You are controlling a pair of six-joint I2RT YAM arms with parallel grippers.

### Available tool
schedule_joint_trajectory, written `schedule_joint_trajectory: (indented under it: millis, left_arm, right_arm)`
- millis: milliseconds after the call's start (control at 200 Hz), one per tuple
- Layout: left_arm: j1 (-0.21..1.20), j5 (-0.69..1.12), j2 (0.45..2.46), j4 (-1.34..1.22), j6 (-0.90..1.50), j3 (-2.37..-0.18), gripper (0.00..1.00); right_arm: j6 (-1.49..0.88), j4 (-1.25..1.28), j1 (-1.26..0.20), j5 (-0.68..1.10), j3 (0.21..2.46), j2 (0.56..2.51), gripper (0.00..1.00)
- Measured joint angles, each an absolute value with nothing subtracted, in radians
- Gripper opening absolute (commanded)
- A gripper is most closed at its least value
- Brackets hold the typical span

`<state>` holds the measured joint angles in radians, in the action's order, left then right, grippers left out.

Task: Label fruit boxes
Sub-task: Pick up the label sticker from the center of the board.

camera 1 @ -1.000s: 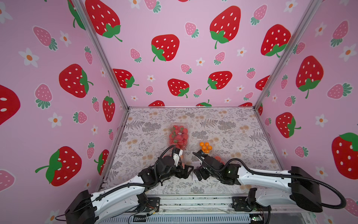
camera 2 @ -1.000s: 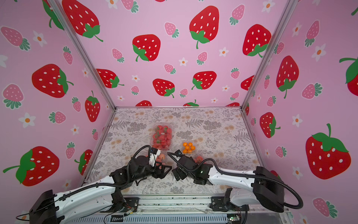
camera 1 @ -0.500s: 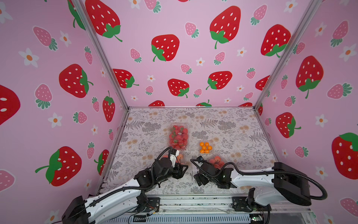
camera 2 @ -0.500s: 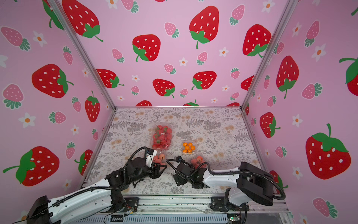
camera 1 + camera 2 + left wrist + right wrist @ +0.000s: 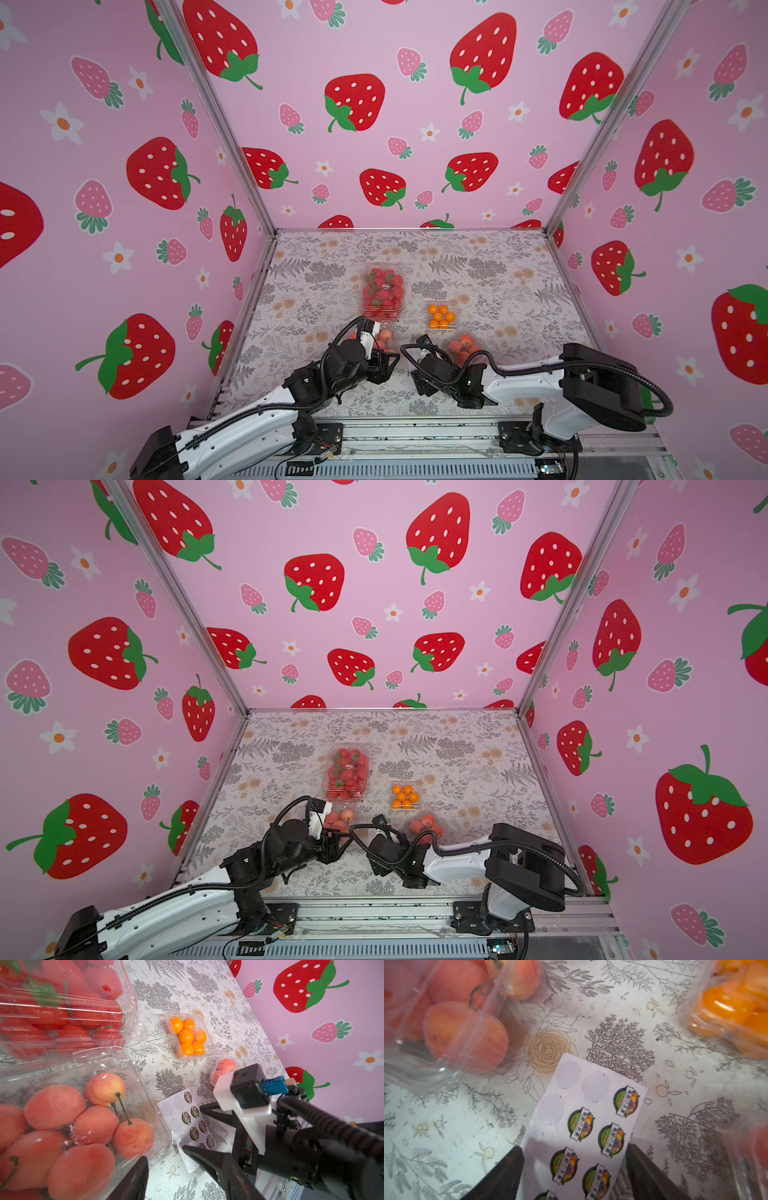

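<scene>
Narrower jaws on left gripper [image 5: 165, 1153] and right gripper [image 5: 574, 1148] alike; right arm's elbow [image 5: 598, 386] closer in toward the centre.

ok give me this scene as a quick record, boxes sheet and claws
strawberry box: far, closed, round sticker on top
orange box: right of it, no sticker seen
big peach box: near, by left claw
small peach box: near, right side
sheet: flat on table between peach boxes, some spots bare
left claw: open, empty, at big peach box corner
right claw: open, straddling sheet
</scene>
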<state>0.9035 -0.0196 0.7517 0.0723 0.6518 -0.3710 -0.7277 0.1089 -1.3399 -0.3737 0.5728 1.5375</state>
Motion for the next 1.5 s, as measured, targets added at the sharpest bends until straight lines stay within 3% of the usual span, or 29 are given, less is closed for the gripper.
schedule_joint_trajectory:
  millis: [220, 270, 350, 425, 670, 1000, 1500]
  left_arm:
    - [0.904, -0.028, 0.77, 0.067, 0.652, -0.371, 0.61]
    - [0.904, -0.03, 0.784, 0.064, 0.652, -0.371, 0.61]
    - [0.904, -0.03, 0.807, 0.06, 0.652, -0.371, 0.62]
    - [0.904, -0.03, 0.823, 0.06, 0.652, -0.371, 0.62]
    - [0.904, -0.078, 0.8, 0.088, 0.661, -0.371, 0.66]
    - [0.904, -0.139, 0.655, 0.15, 0.679, -0.369, 0.67]
    - [0.904, -0.138, 0.67, 0.155, 0.683, -0.337, 0.66]
  right_arm:
    - [-0.763, 0.131, -1.346, -0.429, 0.546, 1.545, 0.55]
    - [-0.764, 0.136, -1.346, -0.438, 0.544, 1.547, 0.59]
    - [-0.765, 0.147, -1.346, -0.439, 0.543, 1.549, 0.77]
    - [-0.764, 0.163, -1.348, -0.428, 0.536, 1.539, 0.85]
    - [-0.751, 0.079, -1.361, -0.403, 0.534, 1.487, 0.92]
    - [-0.757, 0.073, -1.412, -0.46, 0.641, 1.622, 0.93]
    - [-0.817, 0.145, -1.439, -0.536, 0.609, 1.662, 0.41]
